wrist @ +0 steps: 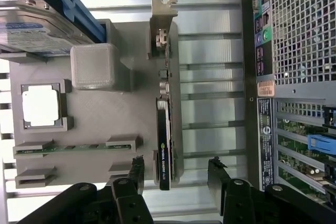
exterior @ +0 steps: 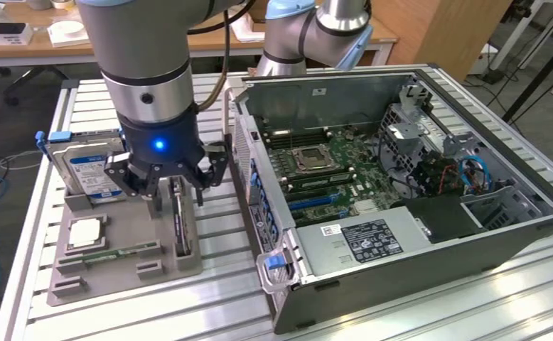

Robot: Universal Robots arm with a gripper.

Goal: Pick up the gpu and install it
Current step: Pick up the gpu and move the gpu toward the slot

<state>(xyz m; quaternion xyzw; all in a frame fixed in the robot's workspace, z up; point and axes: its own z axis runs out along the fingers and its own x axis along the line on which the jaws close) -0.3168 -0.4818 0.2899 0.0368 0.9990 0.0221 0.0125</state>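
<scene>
The gpu (exterior: 180,222) (wrist: 164,145) stands on edge in the gray parts holder (exterior: 115,268) (wrist: 105,124), at nine o'clock from the open computer case (exterior: 400,256) in the exterior view. The gripper (exterior: 176,195) (wrist: 176,165) hovers over one end, jaws wide. A sound grasp would likely close squarely across its thin edge, centred.

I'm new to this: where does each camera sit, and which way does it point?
Exterior view: off the arm, raised, looking down at the open computer case and grey parts tray on the table; the arm and open gripper show.
Wrist view: on the wrist, looking down past the gripper's fingers onto the parts tray.
Both share: gripper, parts tray, hard drive, computer case, and the gpu standing on edge.
</scene>
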